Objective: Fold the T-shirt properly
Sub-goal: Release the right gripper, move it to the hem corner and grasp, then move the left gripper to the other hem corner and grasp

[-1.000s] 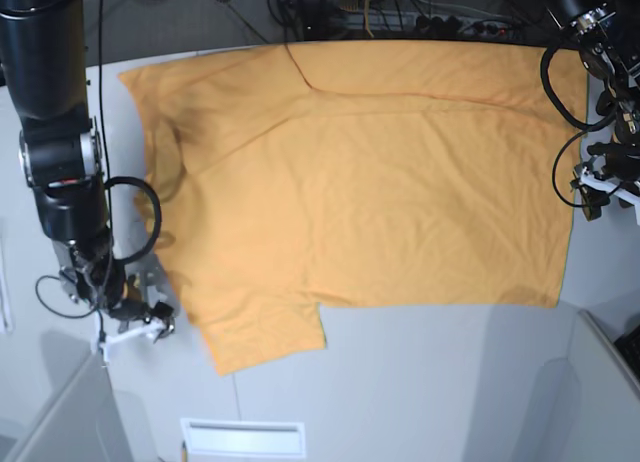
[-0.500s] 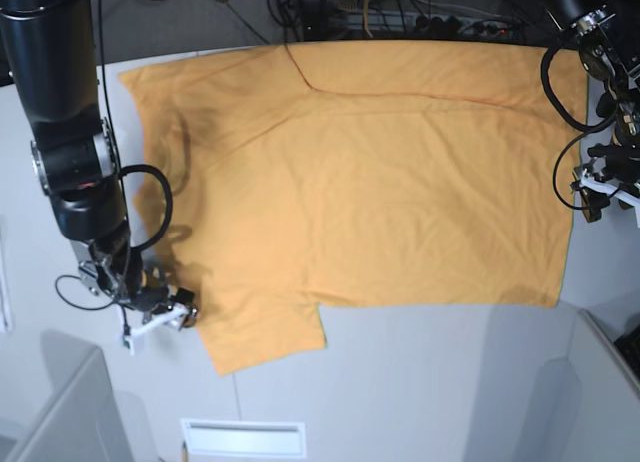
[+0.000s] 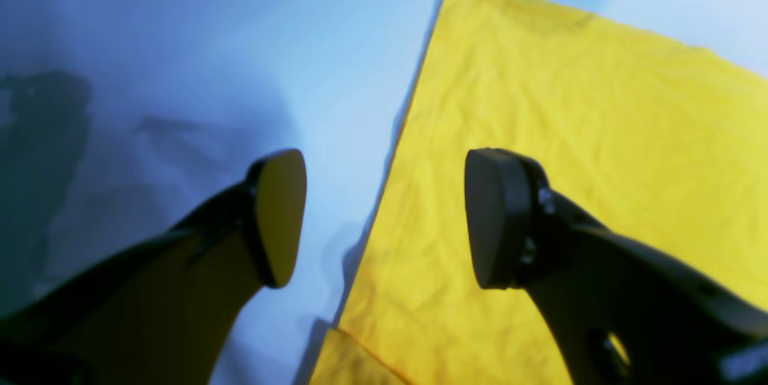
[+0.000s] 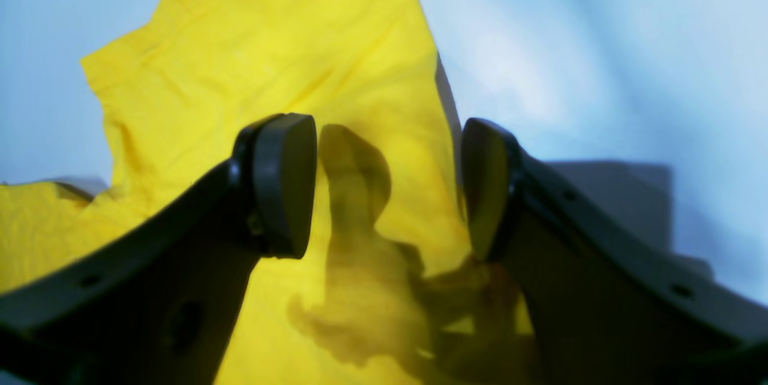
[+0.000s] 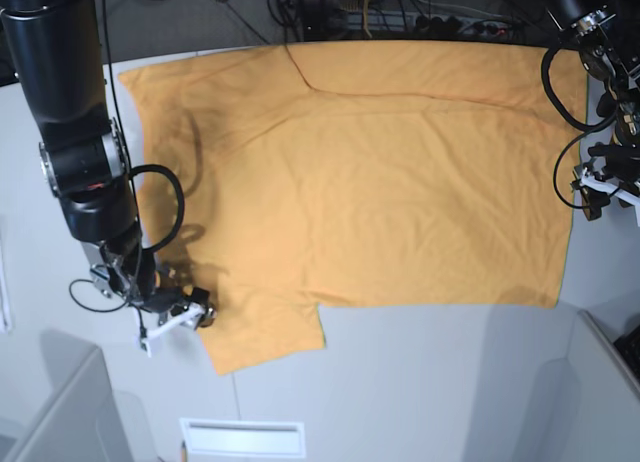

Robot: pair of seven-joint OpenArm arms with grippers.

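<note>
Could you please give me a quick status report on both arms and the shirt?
Left gripper open over the T-shirt edge. Right gripper open at the sleeve. Shirt flat, unfolded. Nothing obstructing.

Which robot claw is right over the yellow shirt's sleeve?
The right claw, at the left of the base view. Its open fingers straddle the T-shirt sleeve edge. The left claw hangs over the shirt's bottom hem instead, at the other end.

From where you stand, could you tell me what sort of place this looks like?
Probably a robotics lab or test bench: two black arms flank a plain white table with only the T-shirt spread flat on it, and a tangle of cables and equipment sits behind the far edge.
</note>
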